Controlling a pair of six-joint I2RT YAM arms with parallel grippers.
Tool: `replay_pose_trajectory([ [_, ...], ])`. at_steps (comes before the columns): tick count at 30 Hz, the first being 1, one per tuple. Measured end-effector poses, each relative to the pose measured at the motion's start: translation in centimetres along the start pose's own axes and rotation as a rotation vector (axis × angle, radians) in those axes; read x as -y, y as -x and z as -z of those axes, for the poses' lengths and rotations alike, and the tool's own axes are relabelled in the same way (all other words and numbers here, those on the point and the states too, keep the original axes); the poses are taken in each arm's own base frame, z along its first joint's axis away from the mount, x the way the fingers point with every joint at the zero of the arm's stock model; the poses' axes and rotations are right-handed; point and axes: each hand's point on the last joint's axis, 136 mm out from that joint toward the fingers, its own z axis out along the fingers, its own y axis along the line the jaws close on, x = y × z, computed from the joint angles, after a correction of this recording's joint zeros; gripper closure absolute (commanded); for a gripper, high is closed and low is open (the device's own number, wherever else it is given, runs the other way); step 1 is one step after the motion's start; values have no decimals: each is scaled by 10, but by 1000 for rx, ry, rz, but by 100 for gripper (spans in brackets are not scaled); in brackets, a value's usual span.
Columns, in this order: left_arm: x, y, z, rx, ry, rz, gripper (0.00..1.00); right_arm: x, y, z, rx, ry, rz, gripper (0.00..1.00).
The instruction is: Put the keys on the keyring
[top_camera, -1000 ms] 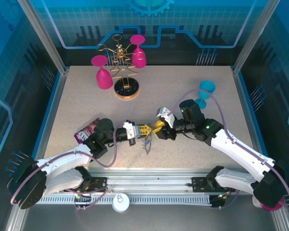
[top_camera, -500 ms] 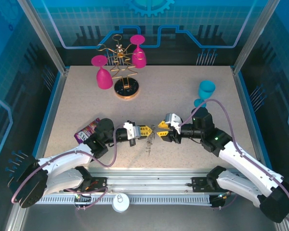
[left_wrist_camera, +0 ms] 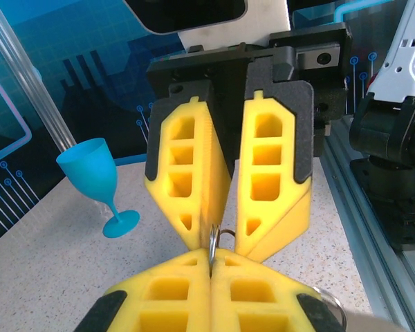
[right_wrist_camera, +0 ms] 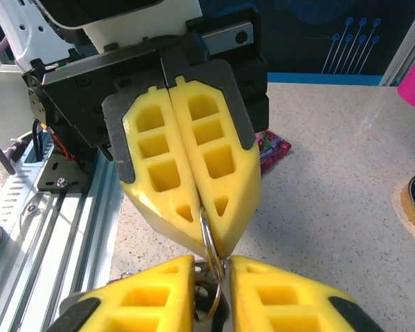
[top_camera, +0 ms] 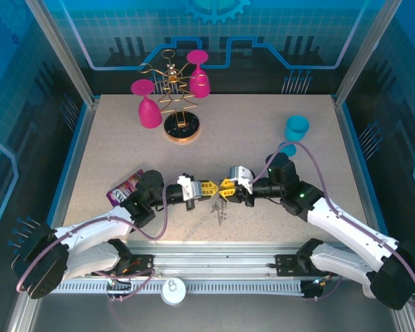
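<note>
Above the speckled worktop (top_camera: 124,152), two claws are seen meeting tip to tip. The left claw (left_wrist_camera: 211,257) is clamped shut on the keyring (right_wrist_camera: 209,238). The right claw (right_wrist_camera: 212,266), directly opposite, is narrowly parted around the same ring. The keys (top_camera: 219,211) appear to dangle just beneath both claws. If the ring is squeezed off-centre, it could be twisted from the left pinch and dropped.

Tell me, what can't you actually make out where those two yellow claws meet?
- The keys: top view, too small; just a dangling sliver below the grippers.
- The keyring: right wrist view, upper edge buried between the left gripper's shut fingers; most of the loop shows.
- The right gripper's hold: left wrist view, its tips flank the ring, contact unclear.
- The purple packet: top view, partly under the left arm.
</note>
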Motion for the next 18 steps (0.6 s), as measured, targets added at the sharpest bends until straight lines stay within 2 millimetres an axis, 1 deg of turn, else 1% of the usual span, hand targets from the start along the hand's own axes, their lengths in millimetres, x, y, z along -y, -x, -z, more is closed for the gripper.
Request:
replay_pose_trajectory([
  [3, -1, 0, 0, -2, 3, 1, 100, 2, 1, -1, -3, -1, 8, 100],
  [6, -2, -1, 1, -3, 6, 2, 100, 3, 1, -1, -8, -8, 21, 100],
  [8, -2, -1, 1, -3, 9, 1, 88, 3, 2, 0, -20, -8, 28, 100],
  [10, -3, -2, 0, -10, 11, -6, 84, 3, 2, 1, -46, -3, 36, 100],
  [13, -5, -5, -2, -50, 8, -15, 84, 3, 0, 1, -127, 6, 39, 100],
  [16, -7, -5, -3, -82, 4, -27, 87, 5, -1, 1, -218, 8, 50, 100],
  [18, -7, -9, -4, -107, -3, -28, 90, 5, -3, 0, -285, 12, 64, 100],
])
